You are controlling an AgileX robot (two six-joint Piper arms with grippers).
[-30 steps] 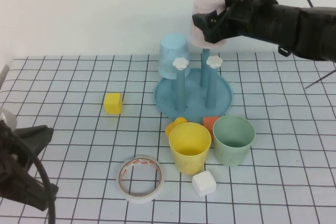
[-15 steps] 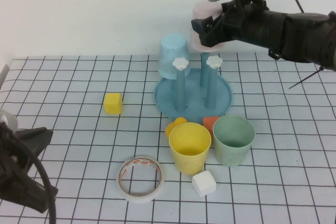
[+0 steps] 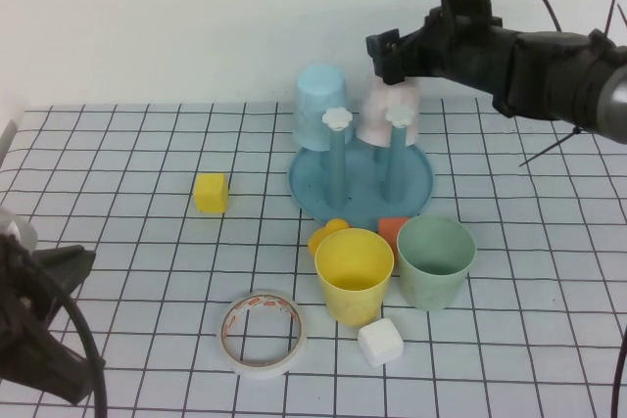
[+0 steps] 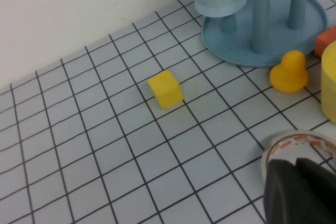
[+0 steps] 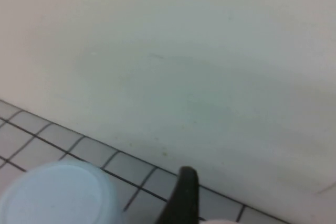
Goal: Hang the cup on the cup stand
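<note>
White gridded table (image 3: 118,144) against plain pale wall (image 3: 176,17).

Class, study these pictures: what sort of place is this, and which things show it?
Probably a robot test bench, not a kitchen: a gridded table mat against a bare white wall, and assorted props like the cup stand, tape roll and toy duck.

The pale pink plastic cup (image 3: 384,113) sits inverted on a rear peg of the blue round plastic cup stand (image 3: 361,179). The inverted light blue plastic cup (image 3: 321,105) hangs on the stand's rear-left peg. The black right gripper (image 3: 400,51) is above the stand; the black left gripper (image 3: 44,325) is far front-left of it.
</note>
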